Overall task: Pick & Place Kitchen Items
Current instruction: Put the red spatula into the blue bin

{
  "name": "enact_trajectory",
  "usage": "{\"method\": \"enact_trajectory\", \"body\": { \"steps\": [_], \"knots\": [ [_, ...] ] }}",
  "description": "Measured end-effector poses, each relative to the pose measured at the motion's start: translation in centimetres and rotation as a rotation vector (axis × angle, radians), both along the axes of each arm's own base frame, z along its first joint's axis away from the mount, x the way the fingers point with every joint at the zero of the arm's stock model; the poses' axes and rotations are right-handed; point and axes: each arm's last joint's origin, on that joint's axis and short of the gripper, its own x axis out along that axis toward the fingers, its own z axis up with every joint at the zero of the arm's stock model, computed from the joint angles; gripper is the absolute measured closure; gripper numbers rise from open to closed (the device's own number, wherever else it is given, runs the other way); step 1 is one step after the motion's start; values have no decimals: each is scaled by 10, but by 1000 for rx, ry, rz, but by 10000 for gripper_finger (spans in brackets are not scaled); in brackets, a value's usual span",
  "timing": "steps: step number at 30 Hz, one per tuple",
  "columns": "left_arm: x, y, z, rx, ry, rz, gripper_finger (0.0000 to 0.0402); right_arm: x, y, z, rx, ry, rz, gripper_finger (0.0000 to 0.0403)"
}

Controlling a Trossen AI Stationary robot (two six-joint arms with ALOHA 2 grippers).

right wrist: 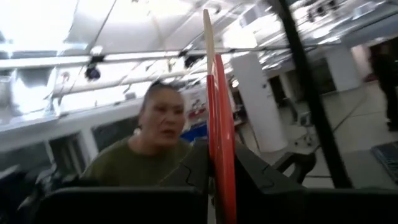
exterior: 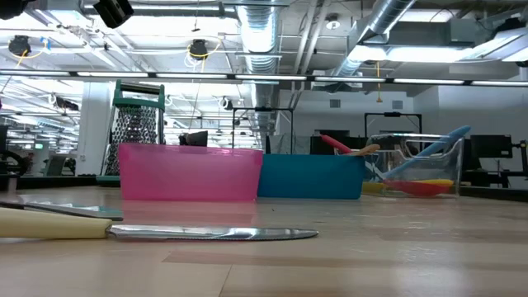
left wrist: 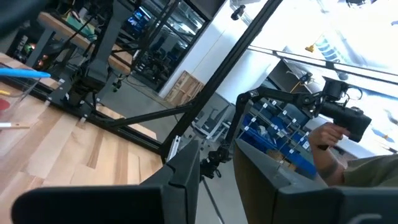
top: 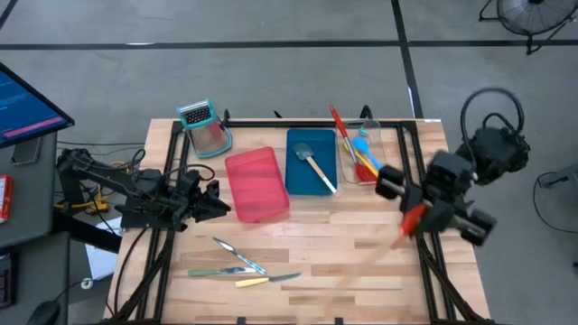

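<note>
right wrist view: red spatula (right wrist: 221, 124) clamped between right fingers (right wrist: 255, 174).

Red spatula (right wrist: 222, 143): blade edge-on, wooden handle above it, clamped between the right gripper's (right wrist: 221, 186) fingers, above the worktop's right side.

Grey spatula (top: 314, 165): wooden handle, lying diagonally in the blue tray (top: 296, 177) near the rear edge.

Long red spoon (top: 341, 129), blue spoon (top: 364, 148) and yellow spoon (top: 363, 171): together in the clear tray (top: 397, 144) at the rear right, handles leaning on its rim.

Three knives (top: 237, 267): flat on the worktop near the front left edge, pastel handles, blades apart.
</note>
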Motion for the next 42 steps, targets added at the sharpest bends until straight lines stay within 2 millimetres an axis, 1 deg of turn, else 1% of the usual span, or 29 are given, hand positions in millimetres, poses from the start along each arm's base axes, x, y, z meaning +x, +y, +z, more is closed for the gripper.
{"method": "enact_trajectory", "body": {
  "steps": [3,7,12,15,18,20,24,27,30,33,36,38,42],
  "knots": [
    [0,0,0,5,-1,1,321,-2,9,-3,-67,-25,12,373],
    [0,0,0,4,-1,1,321,-5,13,-5,-120,-55,-23,376],
    [0,1,0,-3,-4,25,321,-6,15,-6,-135,-46,-66,371],
    [0,2,4,-20,-33,57,321,-7,11,-8,-124,12,-125,373],
    [0,3,5,-31,-49,79,317,-3,8,-16,-92,143,-172,377],
    [0,4,5,-61,-43,90,309,0,7,-26,-59,299,-198,376],
    [1,8,6,-172,-23,96,283,2,4,-44,55,610,-237,373],
    [1,10,6,-235,-14,100,262,4,1,-57,110,788,-263,374],
    [1,10,6,-243,-13,106,248,2,0,-66,148,926,-283,374],
    [3,11,5,-249,-8,150,241,-1,-1,-72,180,1035,-276,373],
    [7,13,2,-277,12,168,236,-1,-3,-75,198,1084,-274,374],
    [12,14,-1,-291,38,156,233,4,-5,-76,205,1088,-284,375],
    [24,11,-6,-297,100,105,229,20,-9,-83,209,1142,-272,372]
  ]
}}
